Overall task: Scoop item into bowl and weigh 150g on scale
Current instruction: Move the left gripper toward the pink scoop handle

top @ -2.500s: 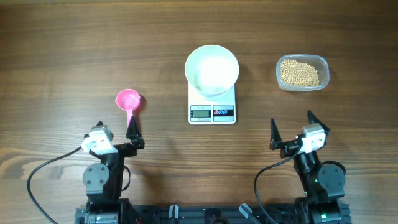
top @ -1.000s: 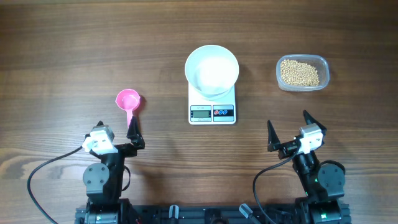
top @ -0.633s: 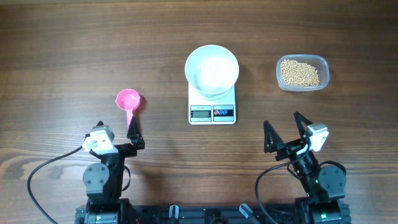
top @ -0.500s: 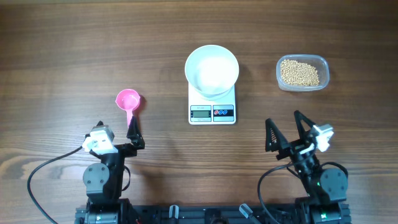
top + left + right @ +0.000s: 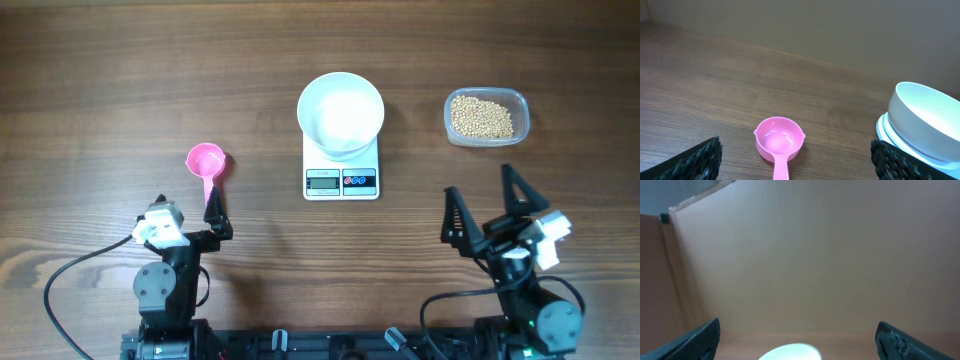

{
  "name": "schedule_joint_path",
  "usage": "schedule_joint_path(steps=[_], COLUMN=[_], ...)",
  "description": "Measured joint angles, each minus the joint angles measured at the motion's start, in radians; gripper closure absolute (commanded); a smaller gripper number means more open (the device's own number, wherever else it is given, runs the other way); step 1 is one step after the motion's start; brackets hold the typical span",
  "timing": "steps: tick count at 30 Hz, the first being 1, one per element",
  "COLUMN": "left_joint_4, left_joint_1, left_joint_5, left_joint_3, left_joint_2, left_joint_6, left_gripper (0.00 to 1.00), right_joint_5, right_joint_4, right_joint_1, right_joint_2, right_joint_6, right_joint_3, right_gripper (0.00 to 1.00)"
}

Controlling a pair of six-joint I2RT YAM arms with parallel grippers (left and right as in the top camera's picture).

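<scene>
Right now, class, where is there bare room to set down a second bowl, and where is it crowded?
Free: the broad wood left of the scale and beyond the pink scoop; the strip between scale and tub; the stretch before the scale, between left fingers and right fingers. Crowded: the scoop's handle beside the left fingers.

The right gripper [image 5: 797,330] gapes wide toward a tan wall [image 5: 815,255], a white rim, perhaps the bowl [image 5: 790,353], at bottom.

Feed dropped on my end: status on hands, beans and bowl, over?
Both open, empty: left hand, right hand. Bowl looks empty on scale; beans all in tub. Pink scoop by left hand. Nothing in the way.
</scene>
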State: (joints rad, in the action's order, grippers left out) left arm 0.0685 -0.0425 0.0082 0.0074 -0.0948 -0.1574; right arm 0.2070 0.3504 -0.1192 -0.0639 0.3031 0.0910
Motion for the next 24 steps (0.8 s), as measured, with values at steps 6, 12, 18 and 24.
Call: schedule_joint_path(steps=[6, 12, 18, 24], left_joint_4=[-0.010, -0.121, -0.298, -0.161], left_joint_1=[0.000, -0.001, -0.001, -0.001], left_joint_5=[0.065, 0.251, 0.313, 0.328], left_joint_3=[0.000, -0.001, 0.014, 0.032], left_joint_2=[0.000, 0.000, -0.002, -0.002], left_joint_6=[0.000, -0.033, -0.102, -0.126], left_gripper=[0.00, 0.00, 0.00, 0.00], right_joint_5=[-0.034, -0.044, -0.048, -0.014], right_joint_4=[-0.149, -0.349, -0.496, -0.503], right_joint_1=[0.000, 0.000, 0.000, 0.000], right_joint_2=[-0.040, -0.198, -0.345, -0.430], right_joint_6=[-0.131, -0.225, -0.258, -0.335], right_joint_3=[0.184, 0.398, 0.572, 0.679], right_gripper=[0.00, 0.00, 0.00, 0.00])
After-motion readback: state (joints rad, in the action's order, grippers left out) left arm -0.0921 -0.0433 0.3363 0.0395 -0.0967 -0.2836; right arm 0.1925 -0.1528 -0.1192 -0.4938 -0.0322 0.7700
